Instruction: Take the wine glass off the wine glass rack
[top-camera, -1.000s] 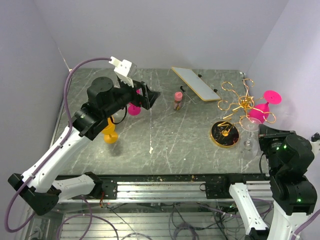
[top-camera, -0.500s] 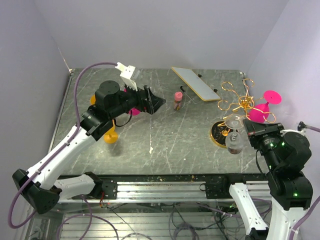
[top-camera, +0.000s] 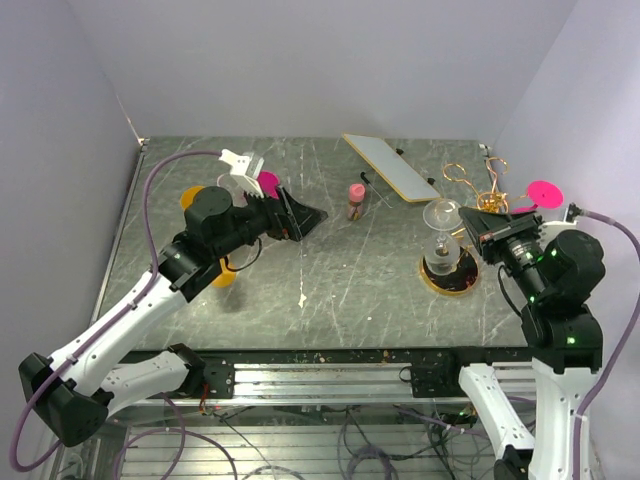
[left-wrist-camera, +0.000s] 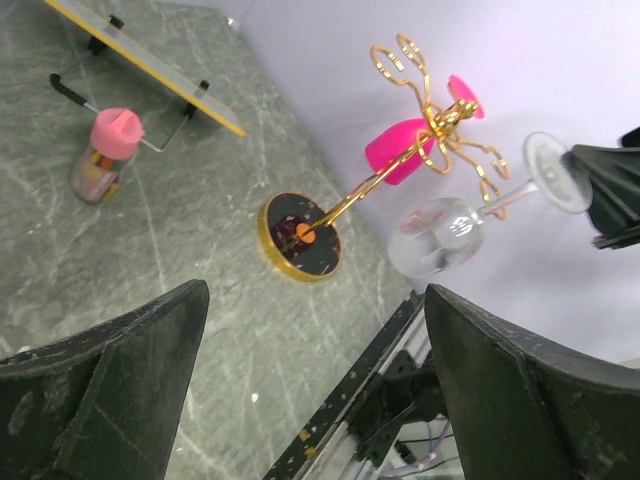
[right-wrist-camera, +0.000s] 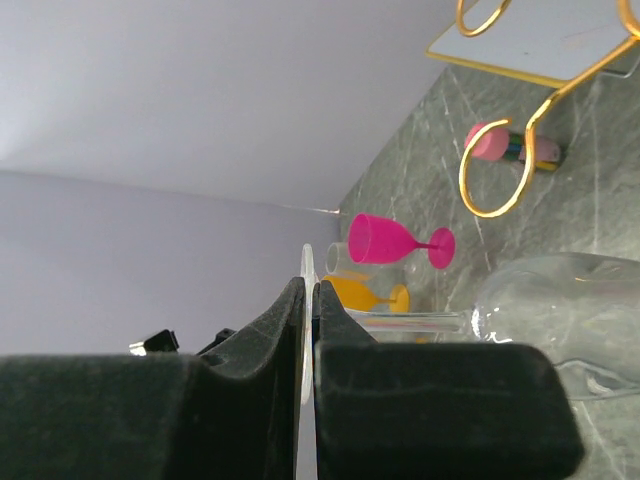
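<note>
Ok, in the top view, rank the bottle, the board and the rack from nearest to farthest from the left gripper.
1. The bottle, just to the right of the left gripper.
2. The board, farther back and to the right.
3. The rack, far over on the right side.

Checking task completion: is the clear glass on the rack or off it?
Off. The right gripper pinches the clear glass by its foot, stem upright, apart from the rack's loops.
</note>
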